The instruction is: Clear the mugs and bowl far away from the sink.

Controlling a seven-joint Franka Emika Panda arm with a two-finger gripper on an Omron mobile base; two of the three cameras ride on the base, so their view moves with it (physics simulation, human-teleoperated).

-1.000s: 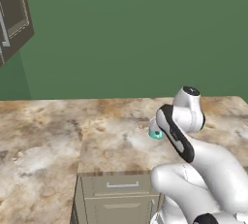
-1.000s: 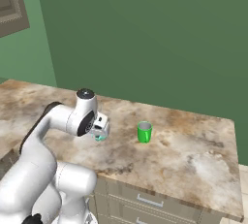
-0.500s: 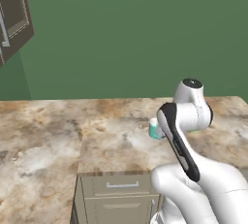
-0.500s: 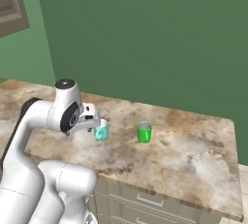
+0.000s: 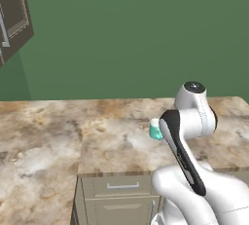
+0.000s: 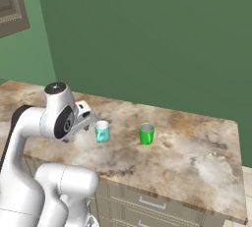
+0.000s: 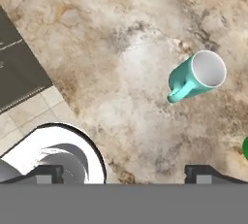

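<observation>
Dark finger tips of the white arm's two-finger gripper [image 7: 123, 172] stood spread wide at the bottom of the hand view, holding nothing, with bare stone between them. In the right base view the gripper [image 6: 90, 121] hung just left of the small teal handled mug [image 6: 102, 131], apart from it.

That teal mug [image 7: 196, 76] lay up and to the right of the fingers in the hand view, its white inside facing the camera and its looped handle pointing toward the lower left. It stood upright on the mottled tan-and-brown marble countertop [image 7: 121, 63], glossy, with pale cloudy patches. In the left base view the teal mug [image 5: 155, 130] showed mostly in view, only its right edge hidden behind the arm.

Right of the teal mug, well apart, stood the bright green handled mug [image 6: 146, 133], a plain smooth cylinder with a pale grey inside. In the hand view the green mug [image 7: 245, 148] was cut off by the right edge, so its shape could not be made out there.

Below the countertop's front edge, near the teal mug, ran beige cabinet drawers [image 5: 119, 190] with slim grey bar handles. Behind the counter rose a flat dark green wall [image 6: 157, 39].
</observation>
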